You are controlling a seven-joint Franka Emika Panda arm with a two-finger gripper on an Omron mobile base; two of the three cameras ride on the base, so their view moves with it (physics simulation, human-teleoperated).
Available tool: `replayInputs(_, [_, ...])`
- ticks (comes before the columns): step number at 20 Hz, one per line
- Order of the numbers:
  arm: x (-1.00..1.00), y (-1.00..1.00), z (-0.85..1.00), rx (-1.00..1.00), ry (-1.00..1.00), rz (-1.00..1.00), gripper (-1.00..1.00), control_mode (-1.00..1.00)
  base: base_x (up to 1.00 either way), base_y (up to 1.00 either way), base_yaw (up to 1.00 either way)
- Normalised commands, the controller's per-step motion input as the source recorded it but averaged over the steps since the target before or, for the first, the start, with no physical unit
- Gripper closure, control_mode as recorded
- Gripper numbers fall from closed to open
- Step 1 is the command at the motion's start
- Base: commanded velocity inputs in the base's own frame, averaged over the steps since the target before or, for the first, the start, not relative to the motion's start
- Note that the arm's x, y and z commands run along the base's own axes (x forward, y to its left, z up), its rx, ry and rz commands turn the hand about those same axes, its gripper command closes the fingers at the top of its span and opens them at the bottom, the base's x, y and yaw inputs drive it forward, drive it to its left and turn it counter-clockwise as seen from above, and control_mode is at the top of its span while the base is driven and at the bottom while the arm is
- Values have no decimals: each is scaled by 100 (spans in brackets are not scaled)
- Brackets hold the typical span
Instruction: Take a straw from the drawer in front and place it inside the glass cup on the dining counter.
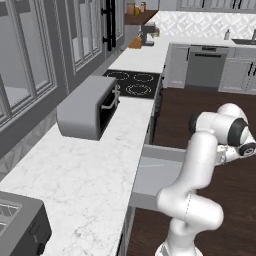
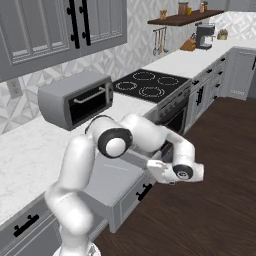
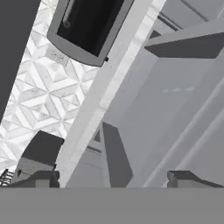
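Drawer (image 1: 155,175): wide, shallow grey box with a plain grey interior, pulled out from under the marble counter (image 1: 90,165) beside the microwave. Front panel flat grey with a black handle, seen in the right base view (image 2: 135,192).

Straw (image 3: 179,89): very thin, pale greenish-white stick lying flat on the drawer floor, faint against the grey; visible in the hand view.

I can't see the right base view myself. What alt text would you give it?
A white robot arm bends over an open grey drawer beneath a marble worktop, its wrist out over the dark wood floor. Behind it stand a grey toaster oven and a black cooktop.
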Motion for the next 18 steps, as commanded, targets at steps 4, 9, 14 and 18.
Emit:
replayInputs(4, [-29, 66, 100, -44, -12, -2, -100, -100, 0, 0, 0])
replayInputs(9, [-2, 60, 74, -35, 9, -7, -100, -100, 0, 0, 0])
replayInputs(14, [63, 28, -2, -16, 45, -6, -100, -100, 0, 0, 0])
replayInputs(18, [64, 5, -31, -12, 36, -9, -100, -100, 0, 0, 0])
